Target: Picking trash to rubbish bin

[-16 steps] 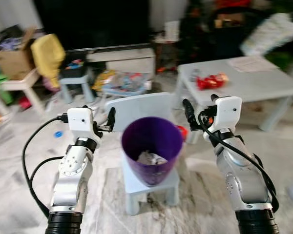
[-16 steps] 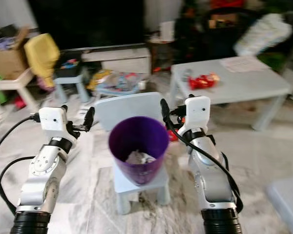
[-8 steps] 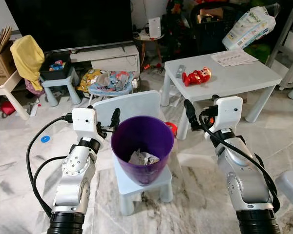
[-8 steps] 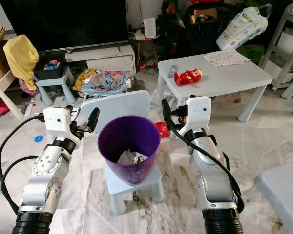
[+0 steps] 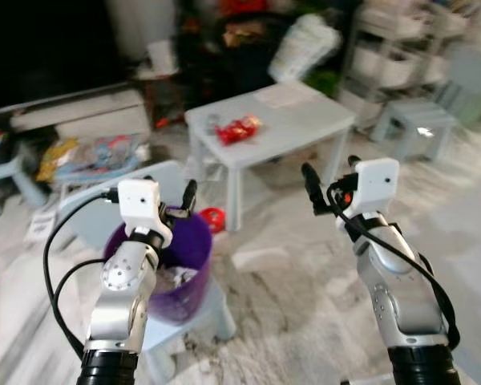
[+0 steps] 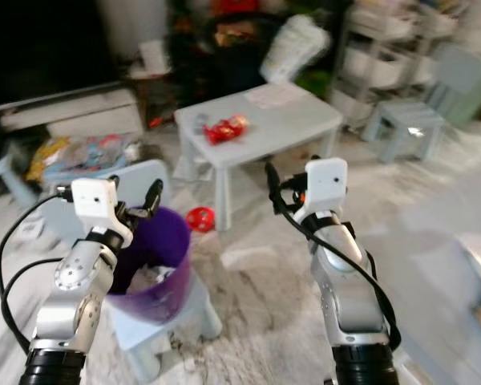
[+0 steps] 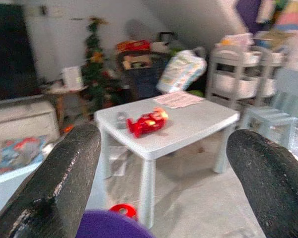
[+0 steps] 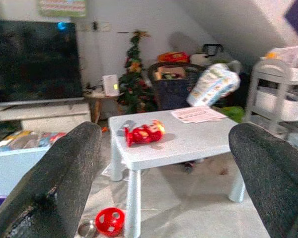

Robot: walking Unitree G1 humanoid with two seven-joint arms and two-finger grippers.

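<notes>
A: Turning toward the white tabletop [image 6: 264, 120] looks like the step in hand, judging by the blur in the head views. How should it go?

B: Settle the walk first. The tabletop stands ahead, well apart from both arms, so no reach makes sense until the body is near it and the picture is steady.

A: And the purple bin [image 5: 176, 269]?

B: It sits on a small pale stool [image 5: 196, 321] at the robot's left, just behind the left arm, with crumpled paper [image 5: 172, 275] already inside. Keep track of it; whatever gets picked must come back there.

A: What's the likely target?

B: The red packet [image 8: 144, 133] on the tabletop, lying toward its left side beside a small grey thing. Whether it is trash I can't say for sure. A red perforated ball [image 8: 110, 221] lies on the floor by a table leg.

A: The end effectors?

B: The left end effector [image 7: 161, 186] and right end effector [image 8: 164, 183] are both raised, spread wide and empty. I'd approach square, then lower the right one over the packet.
</notes>
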